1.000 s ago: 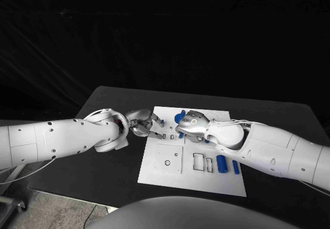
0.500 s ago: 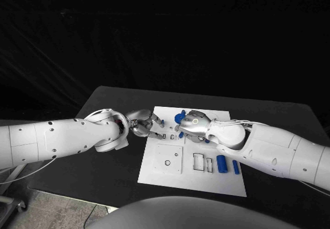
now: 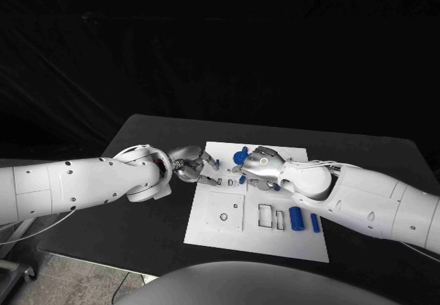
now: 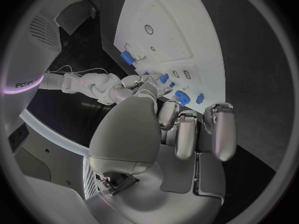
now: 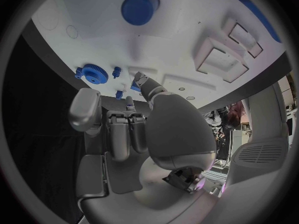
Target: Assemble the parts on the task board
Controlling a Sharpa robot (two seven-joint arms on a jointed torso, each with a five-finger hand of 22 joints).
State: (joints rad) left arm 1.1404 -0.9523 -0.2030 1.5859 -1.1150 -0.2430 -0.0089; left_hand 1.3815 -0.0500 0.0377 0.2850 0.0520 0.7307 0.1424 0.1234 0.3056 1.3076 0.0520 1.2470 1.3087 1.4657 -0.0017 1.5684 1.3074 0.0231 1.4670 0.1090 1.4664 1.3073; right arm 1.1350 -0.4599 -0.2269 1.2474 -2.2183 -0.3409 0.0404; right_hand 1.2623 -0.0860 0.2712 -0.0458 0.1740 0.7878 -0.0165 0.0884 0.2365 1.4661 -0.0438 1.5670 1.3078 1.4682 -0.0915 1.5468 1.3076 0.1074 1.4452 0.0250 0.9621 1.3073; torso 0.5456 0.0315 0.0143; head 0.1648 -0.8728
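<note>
Little has shifted over the last second: the right hand point(image 3: 261, 166) has edged slightly to the right, while the left hand point(image 3: 190, 164) stays where it was at the board's left edge.

Both hands are smooth silver metal on glossy white arms. The left hand's fingers point(image 4: 187, 134) are curled inward with nothing visible between them. Whether the right hand's fingers point(image 5: 118, 134) pinch anything I cannot tell; a fingertip reaches toward a small blue part point(image 5: 134, 87).

A flat, matte white rectangular task board point(image 3: 247, 238) lies in the middle of the matte black table point(image 3: 137, 210), with rectangular recesses and a round hole cut into it. A toothed blue gear point(image 5: 94, 73) sits near its far end; 2 blue cylinders point(image 3: 296, 218) lie beside the recesses. Darkness surrounds the table.
</note>
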